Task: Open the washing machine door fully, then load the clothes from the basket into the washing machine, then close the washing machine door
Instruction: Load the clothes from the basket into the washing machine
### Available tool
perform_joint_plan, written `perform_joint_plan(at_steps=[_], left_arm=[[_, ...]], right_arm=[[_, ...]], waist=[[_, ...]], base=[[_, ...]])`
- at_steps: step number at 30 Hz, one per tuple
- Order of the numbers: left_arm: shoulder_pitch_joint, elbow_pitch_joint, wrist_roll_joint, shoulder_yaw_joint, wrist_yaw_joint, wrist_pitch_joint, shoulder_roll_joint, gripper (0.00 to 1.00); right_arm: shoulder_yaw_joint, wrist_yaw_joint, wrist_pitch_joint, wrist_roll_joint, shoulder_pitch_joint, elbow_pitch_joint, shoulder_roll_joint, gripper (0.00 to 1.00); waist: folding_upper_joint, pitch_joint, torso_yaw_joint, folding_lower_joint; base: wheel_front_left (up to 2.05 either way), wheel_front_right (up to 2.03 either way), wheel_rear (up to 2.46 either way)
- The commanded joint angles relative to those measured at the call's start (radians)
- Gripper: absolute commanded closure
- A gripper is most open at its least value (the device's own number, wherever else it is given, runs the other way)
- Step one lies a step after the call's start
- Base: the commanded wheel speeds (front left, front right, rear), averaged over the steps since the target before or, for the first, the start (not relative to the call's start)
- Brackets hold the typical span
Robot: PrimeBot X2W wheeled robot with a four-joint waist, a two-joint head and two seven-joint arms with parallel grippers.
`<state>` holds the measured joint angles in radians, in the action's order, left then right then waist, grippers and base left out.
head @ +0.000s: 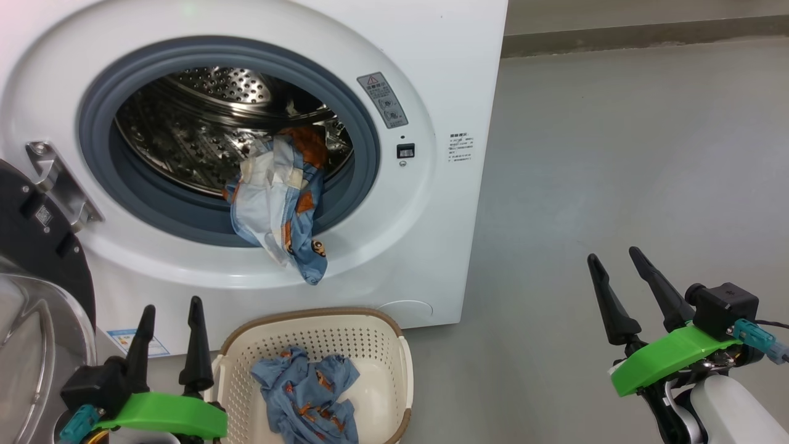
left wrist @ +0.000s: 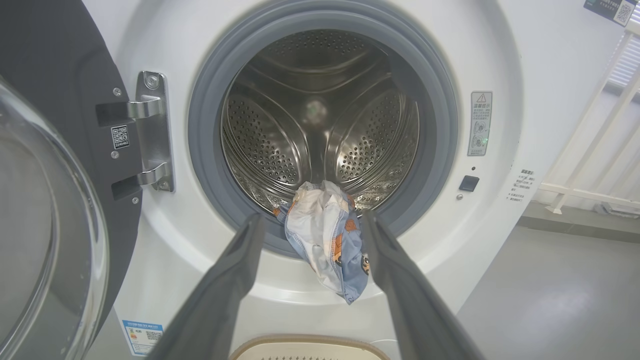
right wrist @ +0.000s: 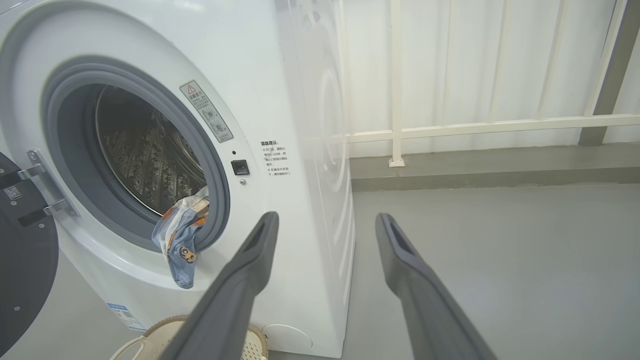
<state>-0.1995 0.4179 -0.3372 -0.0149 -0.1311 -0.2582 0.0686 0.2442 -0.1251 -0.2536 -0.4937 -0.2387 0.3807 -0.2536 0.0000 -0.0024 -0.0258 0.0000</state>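
Blue printed garment [head: 305, 401]: crumpled in the basket [head: 320, 316], before the washing machine [head: 425, 246]. Handling: best to lower the left jaws onto the thick middle fold, pinch deep, lift clear of the rim. Position: left jaws spread wide, empty, just beside the basket's left rim, garment to their right; right jaws spread, empty, well apart over the floor [head: 616, 154]. Second garment [head: 280, 209] droops over the grey ring [head: 102, 185]; likely wants pushing in before the door [head: 37, 246] shuts.

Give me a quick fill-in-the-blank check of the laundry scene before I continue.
The washing machine door stands ____. One garment hangs over the ____ rubber ring of the washing machine. The clothes in the basket are blue with ____ prints. The left gripper and right gripper hold ____.
Missing: open; grey; orange; nothing.
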Motion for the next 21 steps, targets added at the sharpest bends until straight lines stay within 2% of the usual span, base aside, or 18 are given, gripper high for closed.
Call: perform_joint_plan(at_steps=[1,21], left_arm=[[-0.009,-0.031,-0.008,-0.027,0.000,-0.004,0.012,0.00],[-0.008,-0.011,-0.017,-0.020,0.000,-0.004,0.011,0.00]], right_arm=[[0.017,-0.006,-0.008,-0.005,-0.009,-0.020,-0.017,0.00],[0.025,-0.006,-0.008,-0.009,-0.013,-0.018,-0.013,0.00]], waist=[[0.0000,0.000,-0.001,0.0000],[0.0000,0.007,-0.015,0.0000]], base=[[0.00,0.00,0.00],[0.00,0.00,0.00]])
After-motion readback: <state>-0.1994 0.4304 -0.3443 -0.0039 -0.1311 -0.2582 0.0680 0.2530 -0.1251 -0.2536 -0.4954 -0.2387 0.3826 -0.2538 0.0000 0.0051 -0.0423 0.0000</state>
